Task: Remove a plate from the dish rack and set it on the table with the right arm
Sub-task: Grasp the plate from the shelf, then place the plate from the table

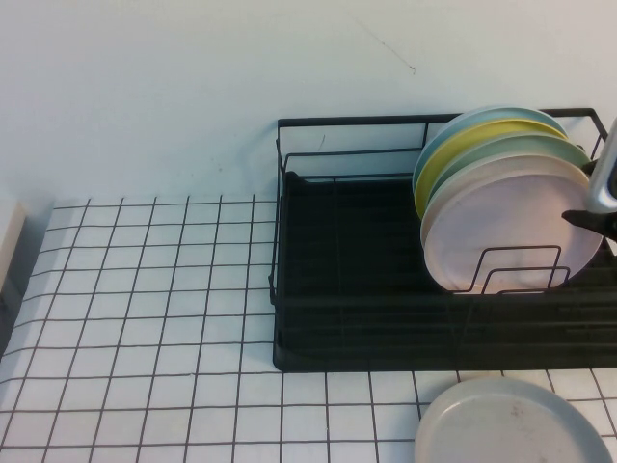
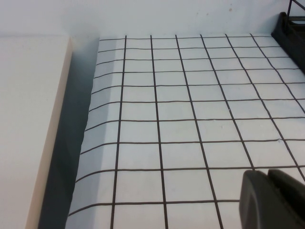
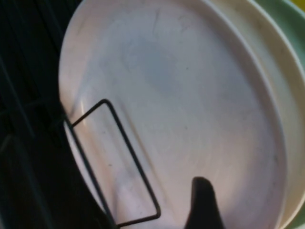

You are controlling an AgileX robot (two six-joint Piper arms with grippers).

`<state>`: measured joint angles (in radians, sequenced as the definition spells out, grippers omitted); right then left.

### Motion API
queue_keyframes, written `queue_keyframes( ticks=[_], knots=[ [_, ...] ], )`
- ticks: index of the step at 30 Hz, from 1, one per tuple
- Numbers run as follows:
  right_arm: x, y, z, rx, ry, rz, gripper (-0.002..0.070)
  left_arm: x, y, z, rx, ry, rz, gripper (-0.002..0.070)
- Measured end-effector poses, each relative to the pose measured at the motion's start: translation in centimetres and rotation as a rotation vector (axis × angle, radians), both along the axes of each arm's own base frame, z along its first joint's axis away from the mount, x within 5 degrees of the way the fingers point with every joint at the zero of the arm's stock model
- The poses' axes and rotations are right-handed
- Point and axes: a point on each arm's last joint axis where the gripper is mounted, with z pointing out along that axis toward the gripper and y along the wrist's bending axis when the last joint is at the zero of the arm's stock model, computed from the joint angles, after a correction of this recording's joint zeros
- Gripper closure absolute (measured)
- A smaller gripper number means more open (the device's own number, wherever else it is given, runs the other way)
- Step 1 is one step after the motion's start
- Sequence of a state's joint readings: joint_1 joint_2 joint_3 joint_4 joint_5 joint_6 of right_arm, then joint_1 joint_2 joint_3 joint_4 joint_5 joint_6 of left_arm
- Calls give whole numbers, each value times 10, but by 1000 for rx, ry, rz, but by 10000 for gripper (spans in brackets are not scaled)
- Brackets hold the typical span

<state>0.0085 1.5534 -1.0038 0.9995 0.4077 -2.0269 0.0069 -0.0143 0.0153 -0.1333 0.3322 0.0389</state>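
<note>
At rack's right end, right gripper [image 1: 590, 218] hovers against the plate [image 1: 506, 227]'s edge, jaws spread wide, nothing held, likely ready to pinch the rim. Plate stands upright in the dish rack [image 1: 357, 289], propped by wire loops. Left gripper [image 2: 274, 198] parked low over the table [image 2: 181, 129], well away, jaws closed.

Right gripper [image 1: 590, 220] at the high view's right edge, jaws spread, left gripper [image 2: 274, 198] low, parked.

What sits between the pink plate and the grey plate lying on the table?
In the high view, the dish rack's front edge and wire loops separate the pink plate from the grey plate.
</note>
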Motion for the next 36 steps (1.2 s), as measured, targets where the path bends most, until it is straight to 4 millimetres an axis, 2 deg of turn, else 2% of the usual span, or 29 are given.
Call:
queue_keyframes(
  ticks=[4,6,11,16,19,23,29,33,36],
  knots=[
    [14,0,-6,33,4,-24,239,0,0,0,0,0,0,678],
    [19,1,-9,42,11,-28,263,0,0,0,0,0,0,678],
    [24,1,-19,50,35,-30,403,0,0,0,0,0,0,678],
    [25,0,-20,42,27,-42,518,0,0,0,0,0,0,678],
    [27,-1,-20,52,20,-65,615,0,0,0,0,0,0,678],
    [27,-1,-16,76,9,-81,629,0,0,0,0,0,0,678],
    [16,0,15,130,-66,-96,631,0,0,0,0,0,0,678],
    [-3,4,49,219,-121,-91,633,0,0,0,4,0,-1,678],
    [-25,10,79,334,-145,-70,633,0,0,0,4,0,-1,678]
  ],
)
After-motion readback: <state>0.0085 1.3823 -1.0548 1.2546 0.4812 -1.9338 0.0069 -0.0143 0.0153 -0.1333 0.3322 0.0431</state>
